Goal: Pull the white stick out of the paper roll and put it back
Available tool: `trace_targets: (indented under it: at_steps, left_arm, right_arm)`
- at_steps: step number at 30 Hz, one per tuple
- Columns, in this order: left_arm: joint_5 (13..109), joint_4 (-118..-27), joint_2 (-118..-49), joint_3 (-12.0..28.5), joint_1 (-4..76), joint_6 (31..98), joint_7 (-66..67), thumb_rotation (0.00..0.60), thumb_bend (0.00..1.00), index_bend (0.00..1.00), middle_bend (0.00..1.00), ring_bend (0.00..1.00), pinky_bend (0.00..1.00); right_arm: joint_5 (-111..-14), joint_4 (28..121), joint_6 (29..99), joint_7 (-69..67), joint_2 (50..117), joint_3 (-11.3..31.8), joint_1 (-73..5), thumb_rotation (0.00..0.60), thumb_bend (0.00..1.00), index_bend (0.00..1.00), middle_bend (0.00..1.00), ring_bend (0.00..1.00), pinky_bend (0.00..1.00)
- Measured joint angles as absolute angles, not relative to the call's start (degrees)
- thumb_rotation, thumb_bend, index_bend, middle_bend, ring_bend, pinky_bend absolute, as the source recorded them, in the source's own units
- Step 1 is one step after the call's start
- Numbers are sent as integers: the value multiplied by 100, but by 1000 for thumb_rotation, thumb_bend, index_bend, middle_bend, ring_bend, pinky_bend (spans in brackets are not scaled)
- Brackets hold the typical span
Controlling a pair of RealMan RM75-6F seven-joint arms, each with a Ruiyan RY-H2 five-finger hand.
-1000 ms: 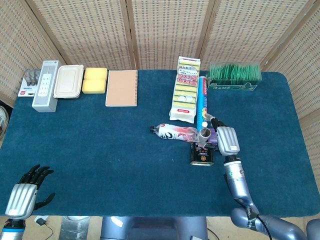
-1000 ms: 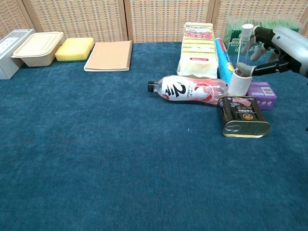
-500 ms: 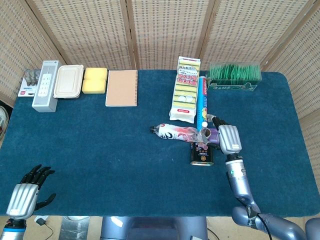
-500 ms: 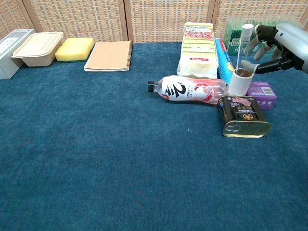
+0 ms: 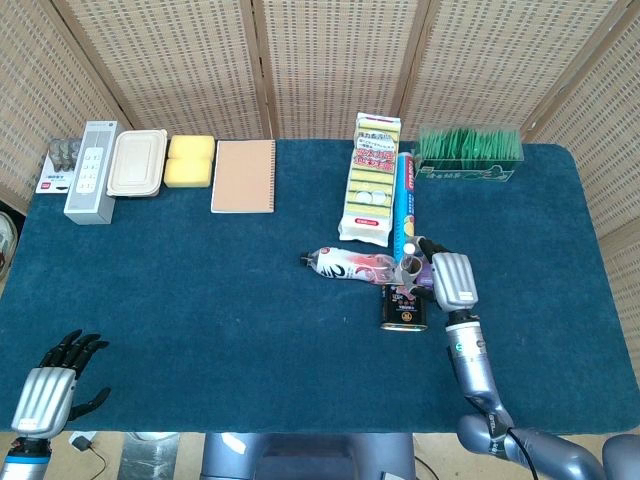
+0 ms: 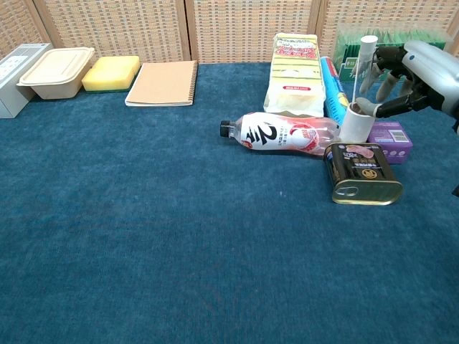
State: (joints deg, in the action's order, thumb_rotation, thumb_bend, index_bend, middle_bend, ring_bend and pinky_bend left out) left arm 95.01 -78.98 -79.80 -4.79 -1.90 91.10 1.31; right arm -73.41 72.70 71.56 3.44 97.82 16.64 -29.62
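The white paper roll [image 6: 354,123] stands upright behind a can, and in the head view the paper roll [image 5: 409,268] shows from above. The white stick [image 6: 364,68] stands in the roll's core, leaning slightly right, with its cap well above the rim. My right hand [image 6: 410,73] hovers just right of the stick with fingers [image 6: 381,75] spread close beside it and the thumb near the roll's rim; no grip shows. In the head view my right hand [image 5: 452,281] sits right of the roll. My left hand [image 5: 47,386] hangs open over the table's front left corner.
A lying bottle [image 6: 283,134], a gold can [image 6: 362,172] and a purple box [image 6: 391,133] crowd the roll. Behind are a sponge pack [image 6: 294,72], a blue tube [image 6: 332,86] and a green box [image 5: 468,150]. Notebook [image 6: 163,82], yellow sponge [image 6: 112,72] and container [image 6: 56,70] line the back left.
My right hand drew back to the right half a second ago and has come back in toward the stick. The stick and roll have stayed put. The left hand barely moved.
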Motion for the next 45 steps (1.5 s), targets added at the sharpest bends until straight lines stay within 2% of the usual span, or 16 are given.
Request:
trace_targets:
  at_steps: [6,9,11,23,45]
  left_arm:
    - [9494,-7909,-7977,-477,-185,9094,134,600,181,251,221,120,245]
    - [9490,-7915,-7975,-477,-184,9088,136,600,180,251,221,120,245]
    - [9482,-7916,-7972,-479,-184,9076,139,600,180,252,221,120,245]
    - [9427,-7950,-7932,-496,-175,8981,121,600,181,251,221,120,244]
    - [9381,-7922,-7919,-486,-195,8978,73,600,180,251,221,120,245]
  right_arm:
    - [-7349,7213,7178,363,9845,1675,-3006,547,437,324,442,516,599]
    - [-7349,7181,7188,364,9873,1681,-3021,592,437,345,462,536,607]
    - [-7347,7146,7191,368,9892,1681,-3029,600,437,357,473,543,609]
    - [-7330,6976,7234,363,9983,1683,-3051,600,441,415,506,587,632]
    - [-7297,6954,7245,369,10036,1656,-3050,600,440,422,530,613,643]
